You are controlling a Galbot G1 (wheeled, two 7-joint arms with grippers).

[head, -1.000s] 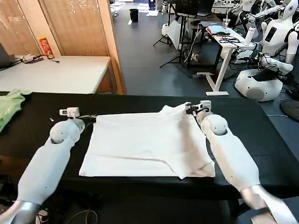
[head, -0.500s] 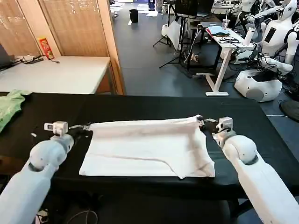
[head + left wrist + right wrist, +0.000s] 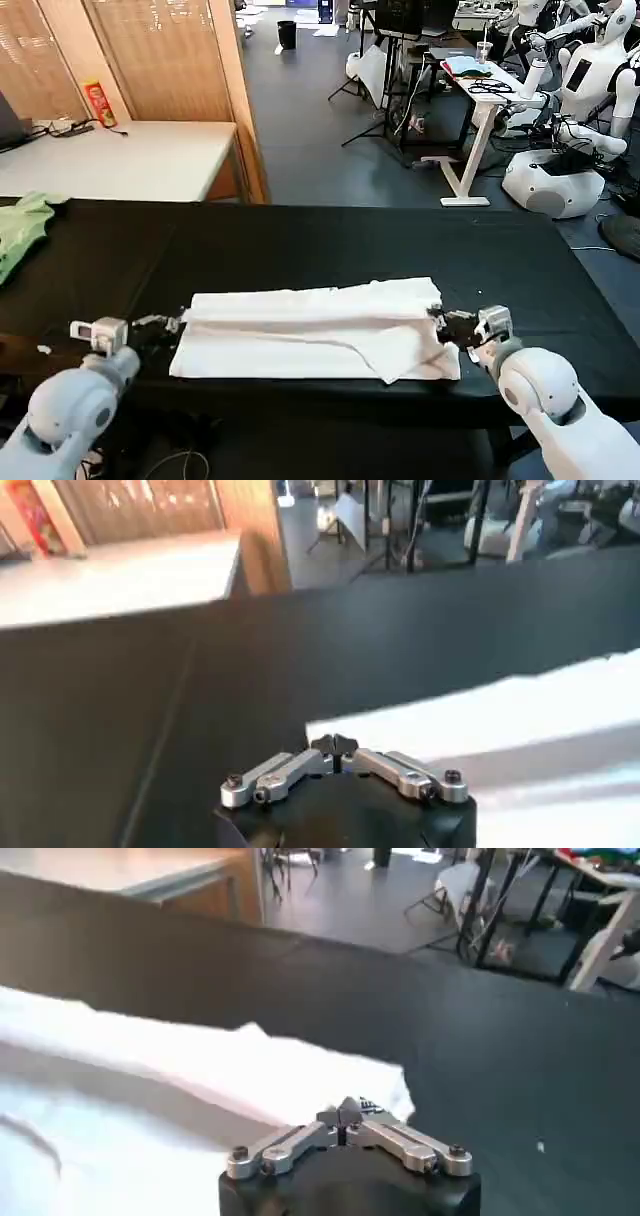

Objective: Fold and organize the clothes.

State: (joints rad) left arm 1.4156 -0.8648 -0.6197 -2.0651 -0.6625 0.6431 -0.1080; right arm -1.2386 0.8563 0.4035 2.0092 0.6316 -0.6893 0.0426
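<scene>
Head view shows the white T-shirt (image 3: 315,330) lying as a long band across the near part of the black worktop (image 3: 330,245), its long axis running left to right. The left tool (image 3: 172,323) pinches its left end and the right tool (image 3: 441,322) its right end, both clamped on cloth, equally near.

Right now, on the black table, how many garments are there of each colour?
White T-shirt: 1
Light green garment: 1
Total: 2
</scene>
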